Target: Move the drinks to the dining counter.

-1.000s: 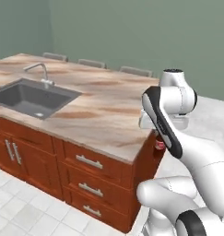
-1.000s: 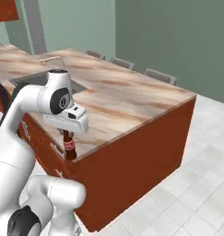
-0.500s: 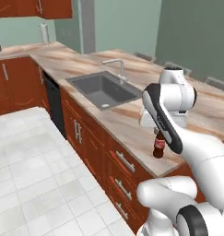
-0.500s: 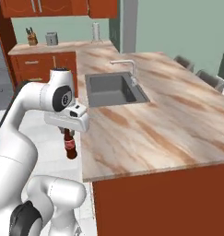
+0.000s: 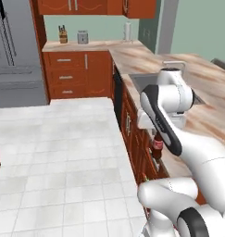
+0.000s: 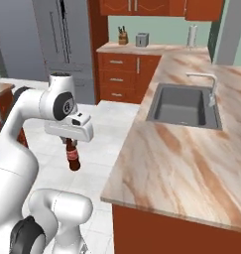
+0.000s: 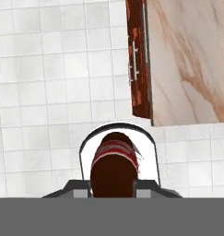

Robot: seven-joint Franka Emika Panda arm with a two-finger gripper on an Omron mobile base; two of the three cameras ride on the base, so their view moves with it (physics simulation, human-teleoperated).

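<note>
Our pincer (image 6: 71,142) is clamped on the neck of the cola bottle (image 6: 73,157), which hangs upright below it, in the air over the white tiled floor (image 5: 63,152). In the hand view we look straight down the bottle (image 7: 114,168) at its red label, tiles beneath it and the near corner of the table (image 7: 191,60) up to the right. From the right base view the bottle sits left of the table (image 6: 191,163), apart from its edge and about level with the near end. Farther along the marble top lie the grey sink (image 6: 185,105) and its faucet (image 6: 205,84). In the left base view the bottle (image 5: 157,146) shows just beside the red-brown cabinets (image 5: 132,129) under the table. Beyond, against the far wall, stand more cabinets (image 5: 77,74) and a grey fridge (image 5: 14,51).
</note>
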